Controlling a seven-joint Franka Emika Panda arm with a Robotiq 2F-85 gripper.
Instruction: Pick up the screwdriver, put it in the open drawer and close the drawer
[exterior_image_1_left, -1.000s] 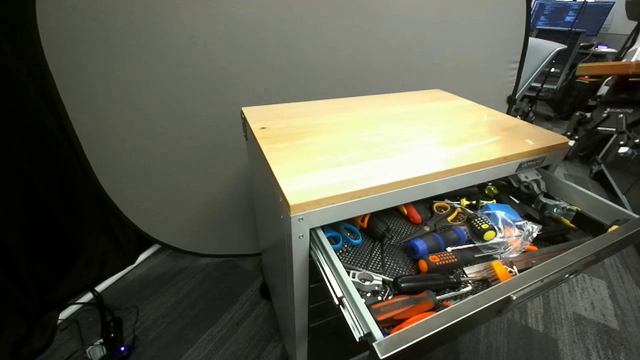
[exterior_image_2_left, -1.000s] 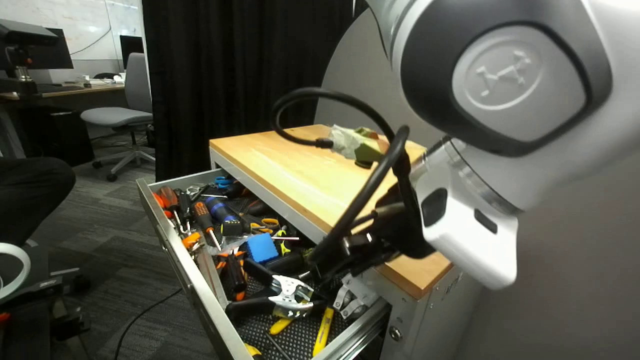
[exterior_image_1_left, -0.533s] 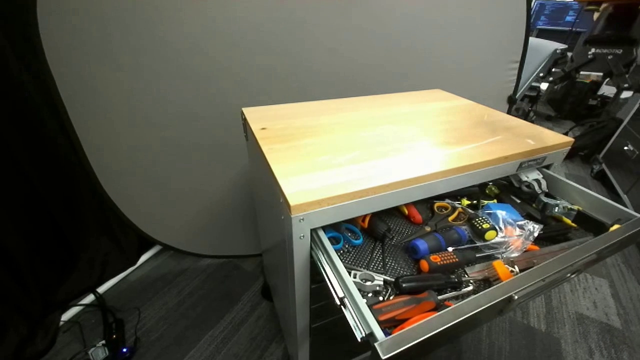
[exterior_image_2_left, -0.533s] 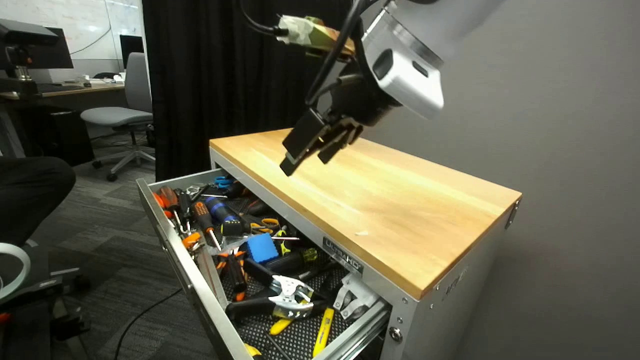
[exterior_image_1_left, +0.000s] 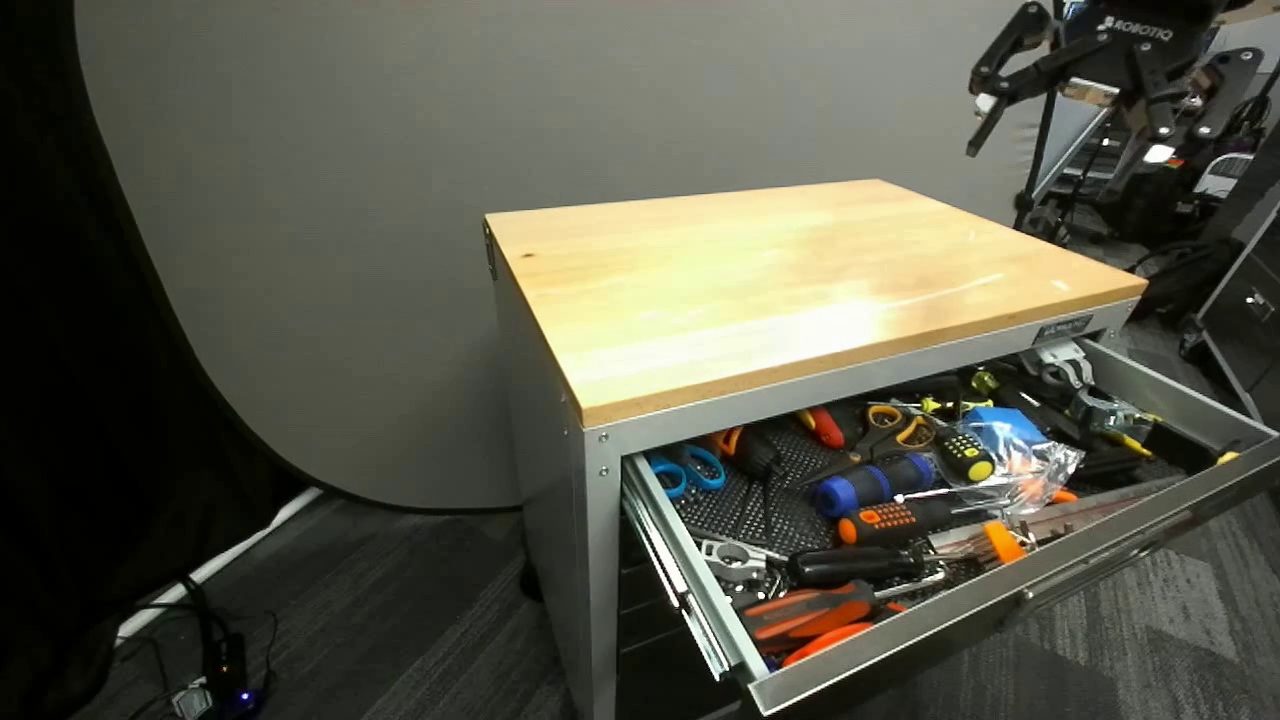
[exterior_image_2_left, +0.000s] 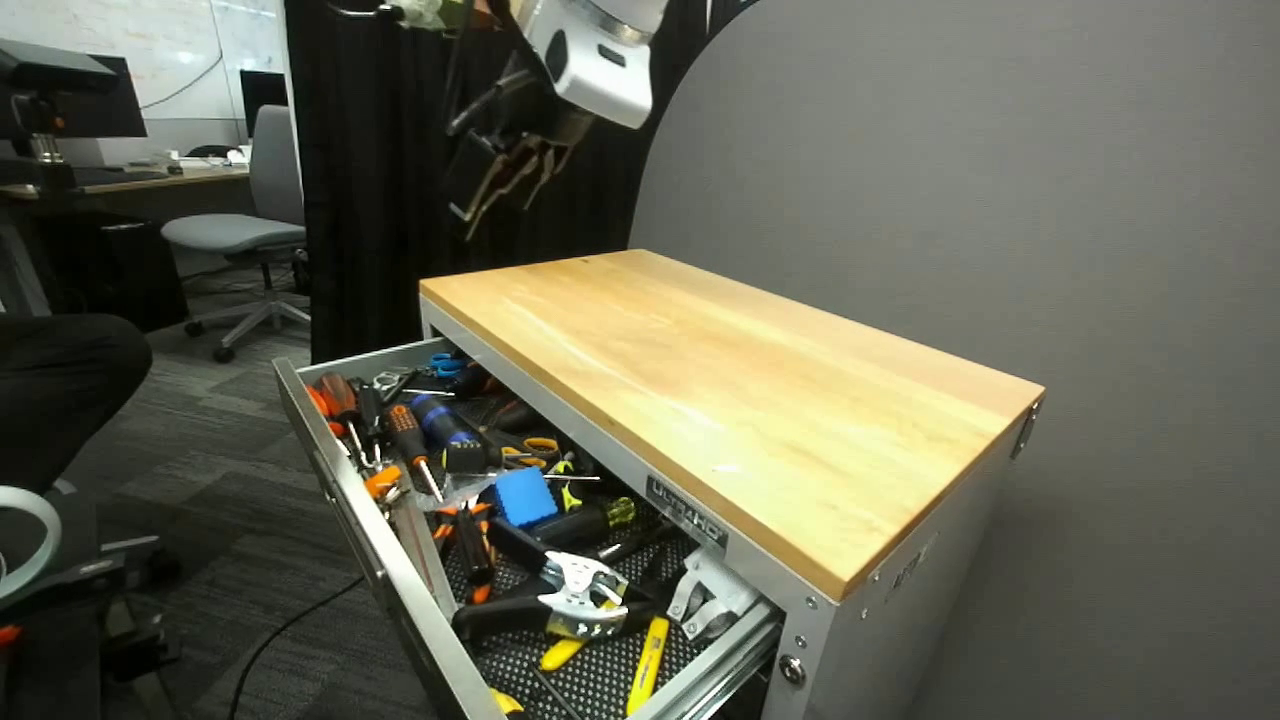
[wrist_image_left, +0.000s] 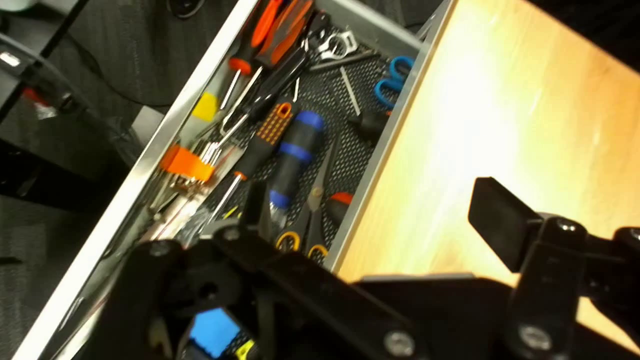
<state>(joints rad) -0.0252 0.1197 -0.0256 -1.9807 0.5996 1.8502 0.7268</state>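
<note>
"Where's the screwdriver (exterior_image_1_left: 963, 454)?"

"In the drawer (exterior_image_1_left: 900, 631), I judge: stubby, black and yellow, between 3 and 4 o'clock in an exterior view."

"Gripper (wrist_image_left: 377, 216)?"

"Wide, nothing held. I'd narrow it, then push the drawer's front mid-width, slowly, so nothing snags."

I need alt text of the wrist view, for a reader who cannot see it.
An open black two-fingered tool, holding nothing, appears before a cluttered, open grey metal drawer and a pale wooden tabletop. The drawer holds a black and orange screwdriver and yellow-handled scissors.
</note>
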